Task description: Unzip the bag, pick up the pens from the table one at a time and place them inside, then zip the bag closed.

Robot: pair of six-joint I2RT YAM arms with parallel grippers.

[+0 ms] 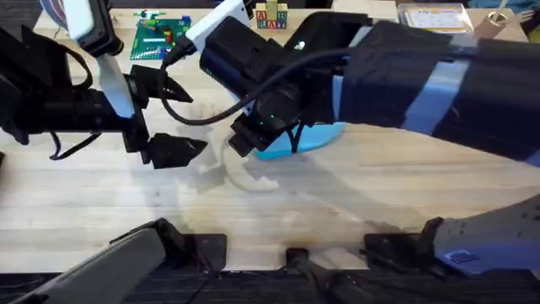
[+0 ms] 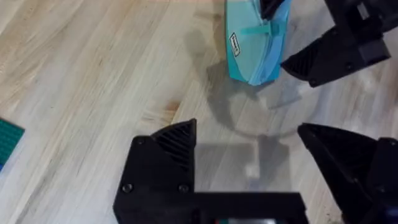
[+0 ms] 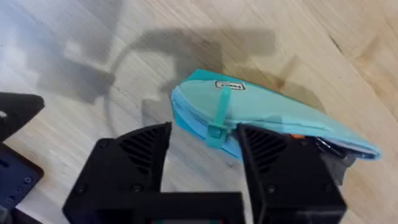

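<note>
Setting: a robotics lab or research workbench. Evidence follows. A pale wood plank table (image 1: 278, 211) carries two black robot arms, cabled, with their bases mounted at the near edge. At the far left lies a green building-brick baseplate (image 1: 160, 35) bearing small coloured pieces. At the far centre stand lettered toy blocks (image 1: 272, 17). A clear-lidded box (image 1: 434, 17) sits at the far right. No household furnishings are in view.

Mostly hidden overhead: the bag (image 1: 316, 139), covered by the right arm (image 1: 396, 76) reaching across it. Cut off by the left wrist frame at its far end. Unreadable: small label (image 3: 229, 85) near the bag's tip. Barely visible: something orange (image 3: 297, 135) and dark in the opening.
</note>
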